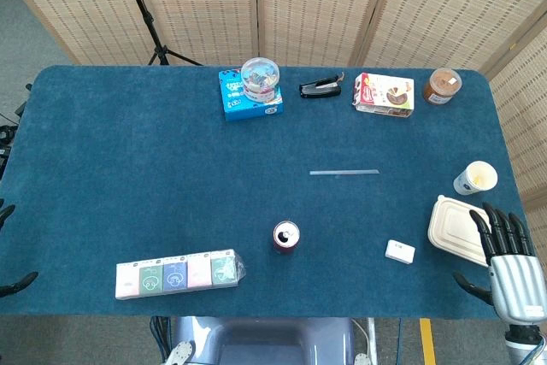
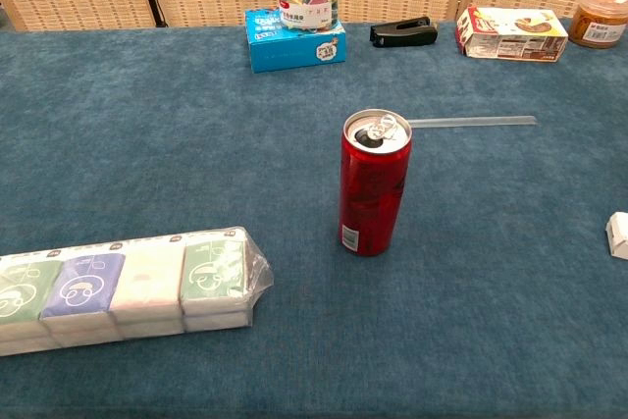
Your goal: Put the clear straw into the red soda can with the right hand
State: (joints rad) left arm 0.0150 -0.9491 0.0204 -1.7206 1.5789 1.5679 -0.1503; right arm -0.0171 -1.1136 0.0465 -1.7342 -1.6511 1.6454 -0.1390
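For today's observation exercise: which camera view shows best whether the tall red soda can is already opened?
The chest view. There the tall red soda can stands close, side on, its silver top with the tab and the dark opening plain. The head view looks straight down on it, so the can is small: only a silver top and a red rim.

— What covers the wide dark-blue cloth surface (image 2: 147, 134)?
— Matt, napped fabric, like felt. The tall red metal soda can (image 2: 374, 186) is glossy, with a bare silvery lid.
— And the thin clear plastic straw (image 2: 471, 122)?
— Smooth, see-through. The row of tissue packs in shiny plastic wrap (image 2: 118, 287) crinkles; the right hand (image 1: 510, 267) has a brushed grey metal back.
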